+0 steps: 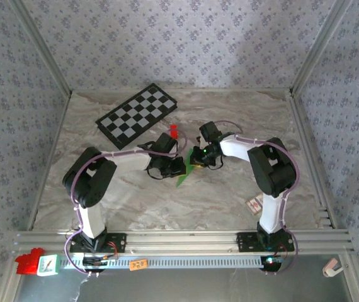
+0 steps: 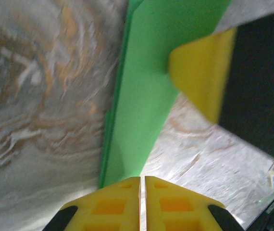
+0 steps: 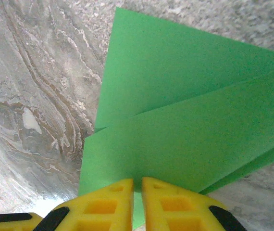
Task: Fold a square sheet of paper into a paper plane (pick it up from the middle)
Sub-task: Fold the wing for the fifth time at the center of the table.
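Folded green paper (image 3: 185, 130) on marble table (image 3: 41, 96).
Right gripper (image 3: 137, 192) pinches its edge; left gripper (image 2: 142, 192) jaws narrow, a thin slit, paper tip just beside.

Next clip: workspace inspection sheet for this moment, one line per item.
Surface: marble-patterned table, nothing spilled.
Job's things: green paper, folded in layers, between the grippers.
Clutter: checkerboard back left; red block near it; small item by the right arm.
Grippers: right gripper shut on the paper; left gripper shut at its tip, grip unclear.
Cables: purple cables along both arms.
Surroundings: patterned walls, metal rail in front.
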`<state>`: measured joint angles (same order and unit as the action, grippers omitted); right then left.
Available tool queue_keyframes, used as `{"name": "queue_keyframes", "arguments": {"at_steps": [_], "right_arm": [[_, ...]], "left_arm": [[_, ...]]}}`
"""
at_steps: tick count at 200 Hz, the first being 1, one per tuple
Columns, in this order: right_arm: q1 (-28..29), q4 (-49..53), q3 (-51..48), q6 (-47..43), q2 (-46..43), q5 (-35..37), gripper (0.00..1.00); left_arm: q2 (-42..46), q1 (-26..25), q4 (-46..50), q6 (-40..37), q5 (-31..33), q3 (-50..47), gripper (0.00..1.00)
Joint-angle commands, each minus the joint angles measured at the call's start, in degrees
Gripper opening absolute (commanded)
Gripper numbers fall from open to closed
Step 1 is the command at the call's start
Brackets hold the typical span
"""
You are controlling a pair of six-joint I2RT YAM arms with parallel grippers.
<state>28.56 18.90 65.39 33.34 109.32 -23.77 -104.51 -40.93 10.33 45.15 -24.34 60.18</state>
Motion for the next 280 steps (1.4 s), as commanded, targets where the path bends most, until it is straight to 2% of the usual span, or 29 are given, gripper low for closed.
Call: {"name": "queue_keyframes", "arguments": {"at_steps": [1,70,101,165,211,263,280], "right_arm": [[-0.2,0.8,-1.3,-0.7,0.6,-0.3,0.16],[-1.0,-0.6,-2.0,-1.8,0.5,-0.2,0.15],[-3.2,-2.5,-2.0,-3.3,1.2,0.9,0.16],[-10.5,-5.8,-1.2,-3.8,3.9,2.7,0.16],[-14.1,-3.9,1.6,-3.8,4.0,4.9,0.16],[-14.0,-1.5,2.5,-4.5,-2.5,4.3,0.19],[-13.7,-0.6,1.3,-4.2,-6.5,4.6,0.22]], "left_arm": [[-2.8,0.5,-0.4,1.1,0.6,2.5,0.1],[-7.2,0.3,8.3,1.4,1.5,4.2,0.03],[-7.9,0.2,12.4,1.0,2.8,2.4,0.0],[-8.3,0.2,12.0,2.3,2.7,-1.8,0.0],[-7.7,0.1,12.3,1.5,2.6,0.0,0.0],[-6.2,-0.1,13.2,-0.8,1.2,5.9,0.0],[-4.4,-0.2,13.2,-0.9,0.8,8.2,0.05]]}}
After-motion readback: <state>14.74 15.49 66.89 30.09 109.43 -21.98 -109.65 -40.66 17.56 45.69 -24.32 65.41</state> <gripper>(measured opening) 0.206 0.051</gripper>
